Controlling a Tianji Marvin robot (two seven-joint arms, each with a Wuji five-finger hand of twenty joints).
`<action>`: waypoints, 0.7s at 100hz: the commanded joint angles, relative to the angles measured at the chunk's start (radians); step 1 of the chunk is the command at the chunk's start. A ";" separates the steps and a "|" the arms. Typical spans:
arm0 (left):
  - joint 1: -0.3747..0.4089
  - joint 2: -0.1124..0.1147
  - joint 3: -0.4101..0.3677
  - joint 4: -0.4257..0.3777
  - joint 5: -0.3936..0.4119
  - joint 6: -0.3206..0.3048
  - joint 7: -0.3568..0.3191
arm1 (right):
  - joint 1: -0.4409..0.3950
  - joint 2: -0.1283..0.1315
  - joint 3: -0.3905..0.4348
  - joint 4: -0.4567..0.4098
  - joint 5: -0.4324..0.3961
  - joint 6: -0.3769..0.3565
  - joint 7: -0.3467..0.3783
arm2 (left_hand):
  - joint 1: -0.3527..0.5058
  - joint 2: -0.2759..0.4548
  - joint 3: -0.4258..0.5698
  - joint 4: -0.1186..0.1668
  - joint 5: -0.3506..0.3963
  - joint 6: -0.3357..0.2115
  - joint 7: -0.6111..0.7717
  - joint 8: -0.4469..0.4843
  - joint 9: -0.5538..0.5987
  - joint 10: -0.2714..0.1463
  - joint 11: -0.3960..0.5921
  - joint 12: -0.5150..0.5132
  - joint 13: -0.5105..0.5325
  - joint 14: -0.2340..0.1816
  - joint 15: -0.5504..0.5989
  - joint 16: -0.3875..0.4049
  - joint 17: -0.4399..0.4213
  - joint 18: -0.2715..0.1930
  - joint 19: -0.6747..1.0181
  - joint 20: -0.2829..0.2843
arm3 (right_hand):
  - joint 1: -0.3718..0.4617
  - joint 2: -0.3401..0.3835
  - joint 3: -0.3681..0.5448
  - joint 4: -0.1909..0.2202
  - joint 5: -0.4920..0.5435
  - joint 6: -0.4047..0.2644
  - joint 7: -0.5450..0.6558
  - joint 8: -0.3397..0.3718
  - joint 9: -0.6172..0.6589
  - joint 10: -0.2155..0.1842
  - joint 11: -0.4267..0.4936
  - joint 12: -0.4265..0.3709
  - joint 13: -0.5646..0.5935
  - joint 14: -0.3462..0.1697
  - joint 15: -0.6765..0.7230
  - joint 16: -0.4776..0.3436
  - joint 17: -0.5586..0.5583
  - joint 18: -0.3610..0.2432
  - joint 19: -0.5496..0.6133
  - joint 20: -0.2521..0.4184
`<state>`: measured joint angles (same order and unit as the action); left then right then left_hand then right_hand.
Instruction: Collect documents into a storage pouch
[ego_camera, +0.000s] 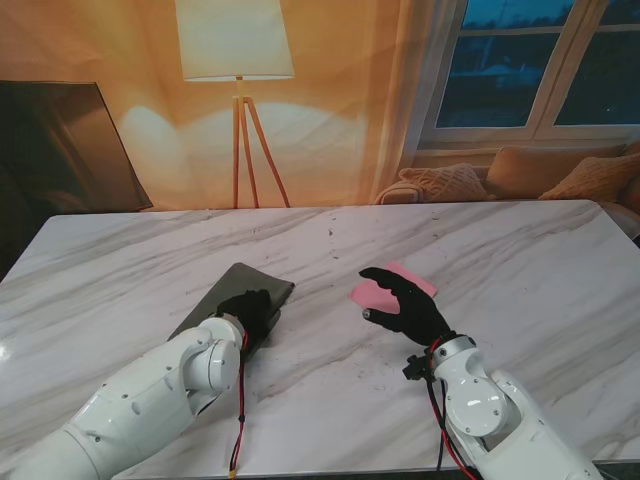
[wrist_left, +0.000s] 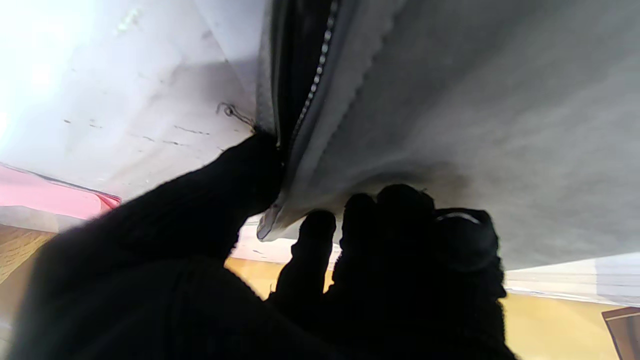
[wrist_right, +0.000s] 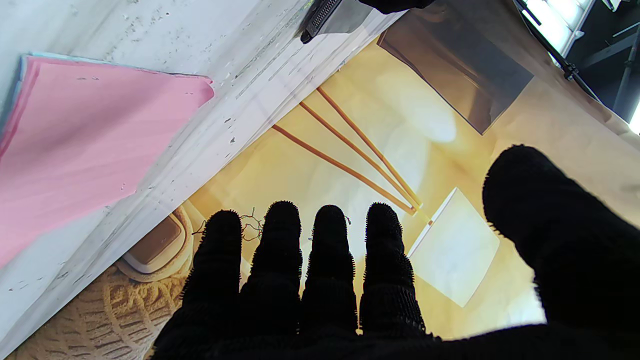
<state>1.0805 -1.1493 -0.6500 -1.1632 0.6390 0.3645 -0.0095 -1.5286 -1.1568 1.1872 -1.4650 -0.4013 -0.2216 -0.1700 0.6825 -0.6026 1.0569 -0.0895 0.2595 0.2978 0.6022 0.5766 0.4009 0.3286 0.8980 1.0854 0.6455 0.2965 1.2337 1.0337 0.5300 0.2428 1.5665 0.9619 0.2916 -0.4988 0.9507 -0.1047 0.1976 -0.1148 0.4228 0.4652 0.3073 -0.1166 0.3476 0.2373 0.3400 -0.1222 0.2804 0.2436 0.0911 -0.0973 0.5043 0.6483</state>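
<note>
Marble tabletop (ego_camera: 520, 260) carries everything. Grey pouch (ego_camera: 232, 296) is lain flat under the left hand (ego_camera: 248, 310); its zipper edge is pinched between thumb and fingers (wrist_left: 320, 230), seemingly so the mouth is kept parted for loading. Pink documents (ego_camera: 380, 290) are found just beyond the right hand (ego_camera: 405, 305), which is held released, fingers spread, nothing grasped, apparently poised for pickup.

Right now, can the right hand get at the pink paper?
Probably yes. The right hand is open, fingers apart, right at the pink paper with nothing between them. The left hand is off on the pouch, clear of the path.
</note>
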 joint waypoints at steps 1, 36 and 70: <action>0.009 0.000 0.002 -0.003 -0.001 0.007 -0.031 | 0.000 -0.002 -0.001 0.002 -0.002 0.002 0.011 | 0.064 -0.025 0.058 -0.017 0.092 -0.036 0.123 0.062 0.076 0.008 0.007 -0.009 0.033 0.117 -0.012 -0.026 0.032 -0.026 0.055 -0.030 | -0.017 0.030 -0.015 0.006 0.035 -0.002 0.008 0.008 -0.016 -0.007 -0.017 0.006 0.002 -0.003 0.001 0.009 -0.002 -0.014 -0.003 0.017; 0.018 0.011 -0.006 -0.021 0.023 0.019 -0.046 | 0.000 -0.002 -0.002 0.003 -0.002 0.000 0.009 | 0.202 -0.142 0.089 -0.122 0.246 -0.098 0.241 0.087 0.232 0.003 -0.061 0.089 0.108 0.134 -0.005 -0.051 0.107 -0.032 0.111 -0.074 | -0.018 0.031 -0.015 0.006 0.035 -0.001 0.008 0.010 -0.018 -0.004 -0.013 0.011 0.003 -0.002 0.002 0.009 -0.002 -0.013 -0.003 0.017; 0.030 0.016 -0.026 -0.024 0.048 0.012 -0.034 | 0.000 -0.002 -0.004 0.001 -0.001 0.000 0.010 | 0.246 -0.092 0.095 -0.103 0.425 -0.145 0.294 -0.076 0.303 0.015 -0.271 -0.076 0.140 0.165 -0.095 -0.106 0.107 -0.030 0.110 -0.161 | -0.020 0.035 -0.015 0.007 0.037 -0.001 0.008 0.011 -0.017 -0.005 -0.013 0.013 0.003 -0.003 0.002 0.009 -0.001 -0.014 -0.002 0.018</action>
<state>1.0955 -1.1400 -0.6765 -1.1991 0.6868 0.3789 -0.0259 -1.5272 -1.1570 1.1857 -1.4626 -0.3996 -0.2220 -0.1717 0.8428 -0.7260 1.0776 -0.2158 0.5094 0.2173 0.7185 0.4760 0.6713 0.3314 0.6570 1.0706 0.7468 0.3312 1.1432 0.9401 0.6264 0.2860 1.6289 0.8181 0.2916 -0.4778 0.9510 -0.1047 0.1977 -0.1148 0.4229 0.4665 0.3073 -0.1166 0.3475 0.2414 0.3400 -0.1222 0.2805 0.2436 0.0912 -0.0973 0.5043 0.6485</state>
